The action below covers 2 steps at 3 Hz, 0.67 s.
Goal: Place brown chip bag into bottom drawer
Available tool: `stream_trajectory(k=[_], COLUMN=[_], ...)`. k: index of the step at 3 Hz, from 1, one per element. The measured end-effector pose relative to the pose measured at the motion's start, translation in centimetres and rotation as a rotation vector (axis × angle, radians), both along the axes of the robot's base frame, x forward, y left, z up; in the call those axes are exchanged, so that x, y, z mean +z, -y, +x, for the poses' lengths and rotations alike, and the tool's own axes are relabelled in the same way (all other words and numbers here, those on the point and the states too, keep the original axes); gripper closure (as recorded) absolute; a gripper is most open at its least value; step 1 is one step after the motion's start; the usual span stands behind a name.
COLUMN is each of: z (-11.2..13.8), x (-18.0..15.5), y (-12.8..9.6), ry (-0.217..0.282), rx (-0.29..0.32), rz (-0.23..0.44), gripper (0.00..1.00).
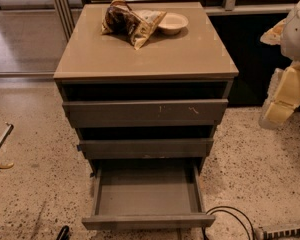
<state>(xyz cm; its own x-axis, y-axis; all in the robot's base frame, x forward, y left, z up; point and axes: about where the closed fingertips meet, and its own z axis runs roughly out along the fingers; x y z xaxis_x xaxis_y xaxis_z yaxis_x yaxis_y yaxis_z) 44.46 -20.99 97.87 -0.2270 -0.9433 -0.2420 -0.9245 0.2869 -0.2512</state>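
My claw [277, 110] hangs at the far right edge of the scene, cream-coloured, beside the bench [155, 59] and higher than its top. It is off to the right of the top drawer [145, 113] and touches nothing. I cannot tell whether it is released or clenched, and nothing is visibly in it. Above it my pale arm [297, 31] runs out of the picture at the right.

Brown chip bag [129, 20] lies on the bench top at the far side, left of centre, crumpled, well apart from the claw. Its right end touches or just overlaps the small cream bowl [173, 22], which sits to its right.

Bench is a grey-brown cabinet with three drawers. Top drawer and middle drawer [146, 148] each show a dark gap above the front panel. Bottom drawer [147, 193] is pulled well out toward the near side, its tray open to view and its flat front panel nearest.

Speckled floor [35, 184] lies all around. A black cable [229, 212] loops on the floor near right, just beside the bottom drawer's front corner. A thin pale grey object [0, 146] lies on the floor at the left edge.
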Motion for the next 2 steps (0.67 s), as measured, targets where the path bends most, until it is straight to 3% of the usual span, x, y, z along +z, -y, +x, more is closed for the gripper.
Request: stream_trajectory(k=[1, 2], z=[2.9, 7.5], x=[-0.1, -0.5], y=[-2.7, -6.2], ry=[0.018, 0.015], rx=[-0.031, -0.114], rz=[0.115, 0.326], gripper=[0.00, 0.00])
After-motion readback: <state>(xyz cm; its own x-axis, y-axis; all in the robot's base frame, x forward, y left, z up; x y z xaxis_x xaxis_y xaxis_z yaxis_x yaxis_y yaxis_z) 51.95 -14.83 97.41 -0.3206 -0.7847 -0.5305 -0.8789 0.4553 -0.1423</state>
